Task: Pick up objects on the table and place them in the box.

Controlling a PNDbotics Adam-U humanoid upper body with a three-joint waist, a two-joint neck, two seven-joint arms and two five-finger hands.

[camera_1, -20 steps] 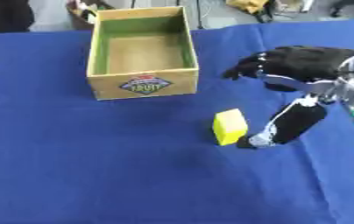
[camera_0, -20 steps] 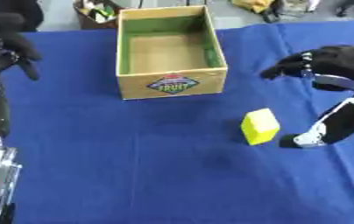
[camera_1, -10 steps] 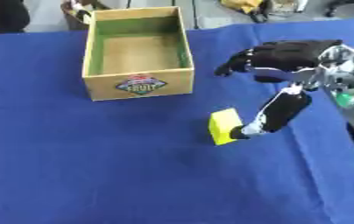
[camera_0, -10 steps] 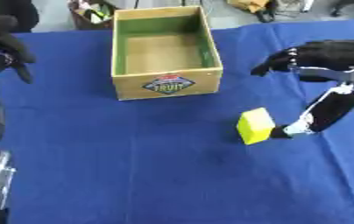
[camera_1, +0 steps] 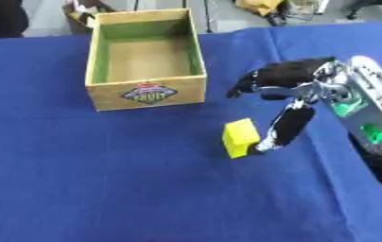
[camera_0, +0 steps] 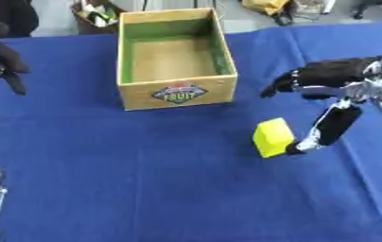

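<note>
The right hand [camera_1: 287, 80] is spread wide, thumb against the yellow block [camera_1: 240, 137], fingers above it, positioned to grasp it for the empty box [camera_1: 147, 92].

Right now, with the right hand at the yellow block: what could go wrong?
1. Only the thumb of the right hand reaches the yellow block; the fingers hang spread above it. Closing now may push or tip the block rather than grip it.
2. The box has tall walls; a low carry could clip its near wall.
</note>
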